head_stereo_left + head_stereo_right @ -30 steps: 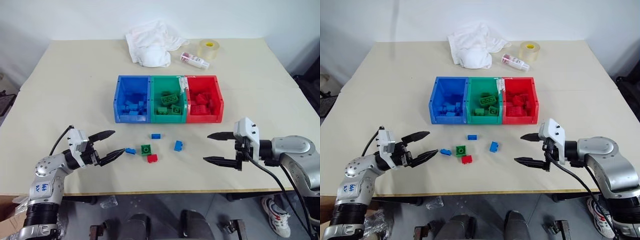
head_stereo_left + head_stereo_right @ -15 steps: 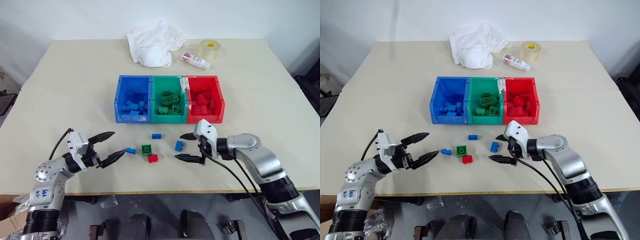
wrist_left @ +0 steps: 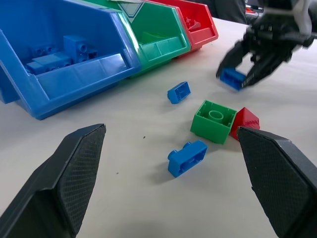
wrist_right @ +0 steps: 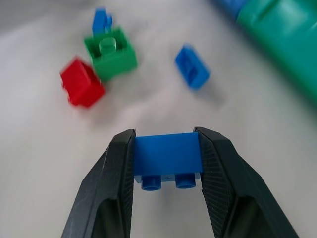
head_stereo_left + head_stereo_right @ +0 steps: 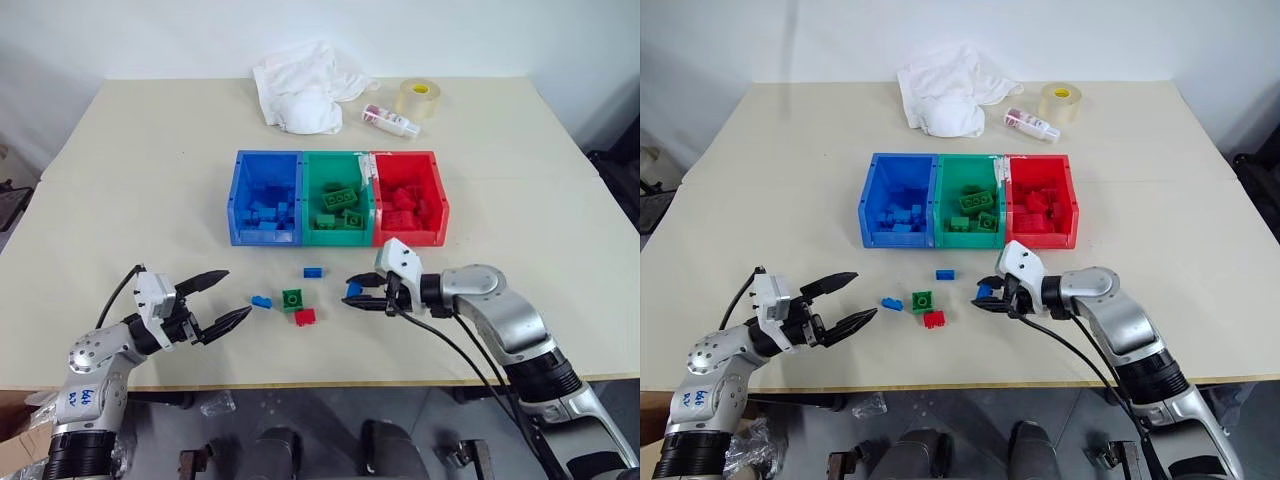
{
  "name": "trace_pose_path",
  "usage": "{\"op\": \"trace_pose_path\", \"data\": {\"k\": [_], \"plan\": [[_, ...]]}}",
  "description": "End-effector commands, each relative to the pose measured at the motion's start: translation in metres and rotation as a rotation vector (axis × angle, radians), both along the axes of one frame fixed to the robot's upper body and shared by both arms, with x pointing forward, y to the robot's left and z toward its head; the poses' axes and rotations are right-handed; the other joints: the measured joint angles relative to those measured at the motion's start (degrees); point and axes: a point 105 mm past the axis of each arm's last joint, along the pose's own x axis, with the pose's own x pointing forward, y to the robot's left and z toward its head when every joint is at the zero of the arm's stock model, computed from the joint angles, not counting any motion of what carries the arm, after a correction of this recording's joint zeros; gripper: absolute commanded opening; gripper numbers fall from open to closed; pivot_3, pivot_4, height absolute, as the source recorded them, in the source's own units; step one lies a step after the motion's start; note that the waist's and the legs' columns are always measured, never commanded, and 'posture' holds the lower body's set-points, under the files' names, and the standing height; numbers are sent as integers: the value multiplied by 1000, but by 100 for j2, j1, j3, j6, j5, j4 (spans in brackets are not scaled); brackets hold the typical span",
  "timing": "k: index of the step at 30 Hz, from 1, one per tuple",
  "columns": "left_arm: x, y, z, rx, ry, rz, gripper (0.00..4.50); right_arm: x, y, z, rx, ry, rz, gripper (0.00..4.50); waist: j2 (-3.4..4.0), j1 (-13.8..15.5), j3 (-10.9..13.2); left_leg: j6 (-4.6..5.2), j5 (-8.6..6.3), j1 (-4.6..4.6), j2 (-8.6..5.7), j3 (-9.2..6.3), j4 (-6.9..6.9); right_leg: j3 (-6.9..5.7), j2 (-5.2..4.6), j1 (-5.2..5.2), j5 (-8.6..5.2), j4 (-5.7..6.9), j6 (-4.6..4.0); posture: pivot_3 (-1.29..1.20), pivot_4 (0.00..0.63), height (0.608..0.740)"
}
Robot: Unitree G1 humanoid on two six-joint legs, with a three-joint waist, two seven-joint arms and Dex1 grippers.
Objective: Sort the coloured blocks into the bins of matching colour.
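Beige table [image 5: 150, 160] underneath everything. At its far edge a crumpled white cloth [image 5: 305, 85], a yellowish tape roll [image 5: 417, 97] and a small bottle [image 5: 389, 120] lying on its side. Mid-table, three joined bins: blue bin [image 5: 265, 198], green bin [image 5: 337, 198], red bin [image 5: 409, 197], each holding bricks of its own colour, too heaped to count.

Right gripper [image 5: 352, 292] just in front of the red bin, clamped on a blue brick [image 4: 167, 155], pinched squarely between both fingers with studs pointing down in the wrist view. Left gripper [image 5: 227, 297] near the table's front left, spread wide and holding nothing, close beside the loose bricks but touching none.

Loose on the table between the grippers, four bricks: two blue, one green, one red. Small blue brick [image 5: 313, 271] nearest the bins; another blue one [image 5: 261, 301] closest to the left fingertips; green squarish brick [image 5: 292, 298] between them, with the red brick [image 5: 305, 317] touching its near corner. Counting the gripped one, three blue bricks outside the bins.
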Motion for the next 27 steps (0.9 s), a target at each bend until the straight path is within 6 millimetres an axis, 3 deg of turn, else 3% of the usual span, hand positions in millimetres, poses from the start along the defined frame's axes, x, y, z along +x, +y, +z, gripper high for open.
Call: {"op": "trace_pose_path", "data": {"k": [1,13,16,22,27], "plan": [[2,1,10,-5,-46,-5,4500,9,17,44,102,-115,19,1440,0,-26,0,-1,0,0,2,2,0,0,1,-2,0,1,0,0,150,740],[4,-4,10,-20,-68,4,4500,68,102,86,188,-243,-2,1440,1,-235,0,-3,1,0,-3,-10,-10,-4,2,-13,-1,23,-2,0,150,740],[1,-4,9,-25,-70,17,4500,84,114,90,204,-243,-63,2359,1,-294,0,-4,1,1,-3,-17,-11,-6,2,-13,-2,29,-4,0,150,740],[-2,-3,8,-27,-67,33,4500,80,117,94,235,-258,-10,4345,4,-317,1,-4,1,0,-5,-25,-18,-7,2,-14,-2,31,-5,0,150,740],[-1,-4,8,-29,-64,30,4500,64,97,90,241,-268,76,4430,4,-295,1,-4,1,0,-5,-27,-14,-6,1,-13,-2,31,-5,0,150,740]]}}
